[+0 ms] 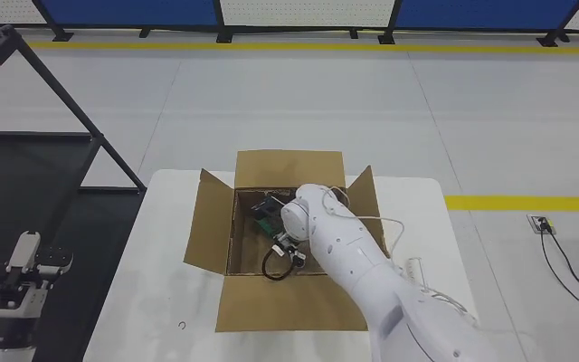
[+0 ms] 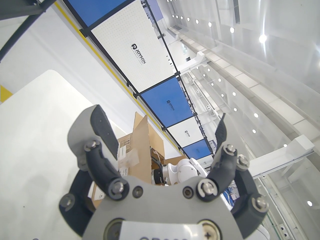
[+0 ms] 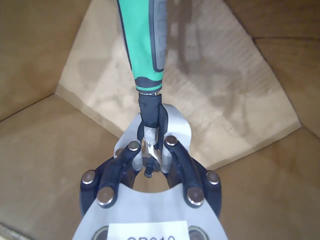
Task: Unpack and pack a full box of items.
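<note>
An open cardboard box (image 1: pixel 289 168) stands on the white table (image 1: pixel 163 271), flaps spread outward. My right gripper (image 3: pixel 151 123) is down inside the box (image 3: pixel 50 151), shut on the dark-wrapped metal shaft of a green-handled tool (image 3: pixel 140 31). The handle sticks out past the fingertips, above the bare brown box floor. From above, the right gripper (image 1: pixel 282 244) sits near the box's middle, with a green and dark shape (image 1: pixel 263 214) beside it. My left gripper (image 2: pixel 161 123) is open and holds nothing, off the table's left side, tilted up toward the ceiling.
The box (image 2: pixel 140 136) and the right arm (image 2: pixel 180 171) appear beyond the left gripper's fingers. A small dark ring (image 1: pixel 182 325) lies on the table near its front left. A white cable (image 1: pixel 412 269) runs at the table's right. A black frame (image 1: pixel 54 100) stands at far left.
</note>
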